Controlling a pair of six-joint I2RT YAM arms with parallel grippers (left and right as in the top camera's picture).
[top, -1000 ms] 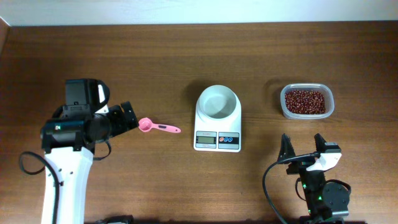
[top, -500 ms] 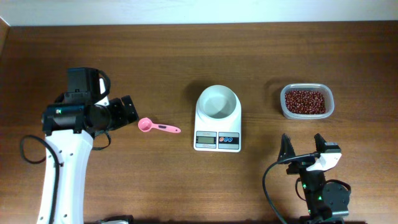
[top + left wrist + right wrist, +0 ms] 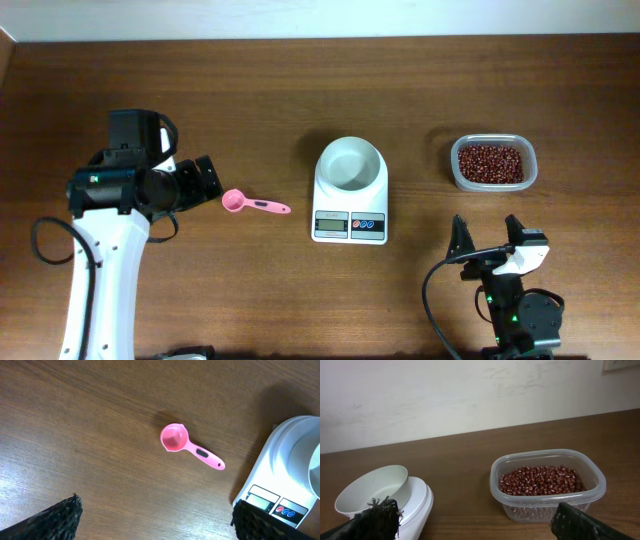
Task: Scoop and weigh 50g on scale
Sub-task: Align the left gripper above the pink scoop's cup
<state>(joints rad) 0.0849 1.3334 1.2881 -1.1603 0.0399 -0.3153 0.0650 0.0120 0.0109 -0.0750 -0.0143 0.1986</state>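
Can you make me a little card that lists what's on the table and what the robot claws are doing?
Scoop: pink scoop lying on the table, nobody holding it
Scale: white scale, bowl on top is empty
Beans: red beans in a clear container, on the right arm's side of the scale
Left claw: open, high above the scoop, not touching it
Right claw: open, holding nothing

Tabletop (image 3: 300, 80): dark brown with a fine wood grain; wall (image 3: 445, 395): off-white, faintly smudged. Scale (image 3: 349, 212): white, with a grey display (image 3: 331, 226) and blue and red buttons (image 3: 367, 226), under a plain white bowl (image 3: 349, 163). Scoop (image 3: 254, 204): solid pink with a darker mark on the handle; beans (image 3: 490, 163): dark red, in a clear container (image 3: 500, 495); left arm (image 3: 100, 290): white and black.
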